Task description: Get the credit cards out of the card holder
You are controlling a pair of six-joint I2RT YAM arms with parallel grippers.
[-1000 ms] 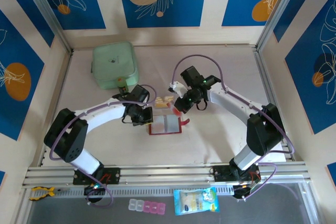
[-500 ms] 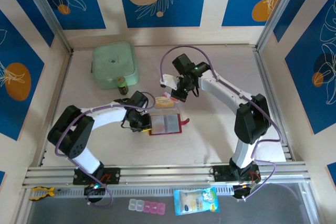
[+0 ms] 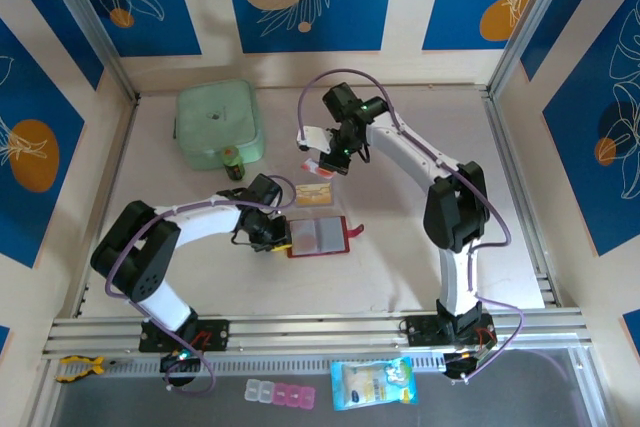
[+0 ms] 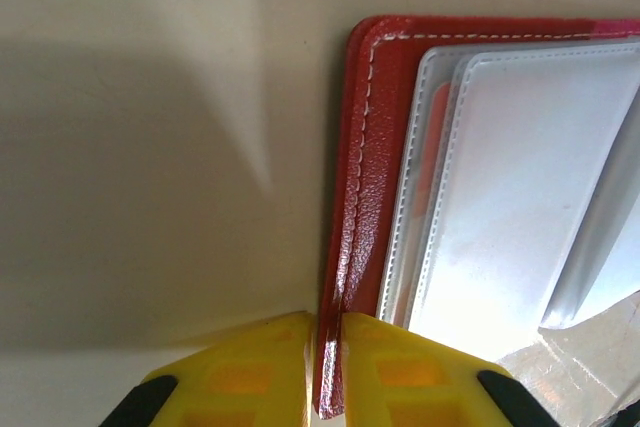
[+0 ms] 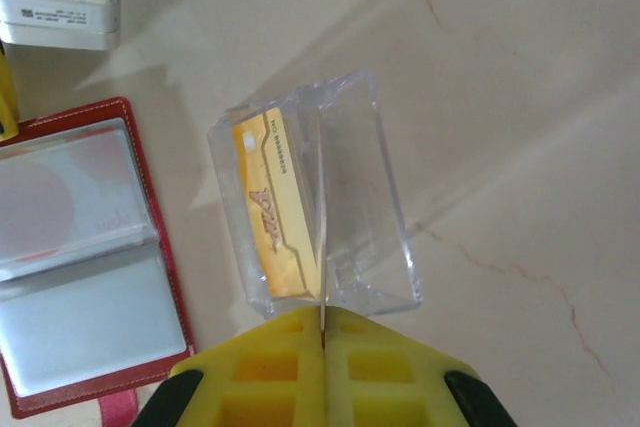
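My right gripper (image 5: 323,325), clamped on a credit card (image 3: 313,164), has lifted clear of the card holder (image 3: 320,235) below it. My left gripper (image 4: 325,342) pinches its border. Another card out.

Card holder (image 4: 352,197): red, white stitching, greyish clear pockets. Credit card (image 5: 272,209): golden yellow, cream strip. Container (image 3: 218,123): pale green

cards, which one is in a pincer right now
The thin card pinched edge-on in the right pincer; the gold card lies in a clear plastic box beside the red wallet.
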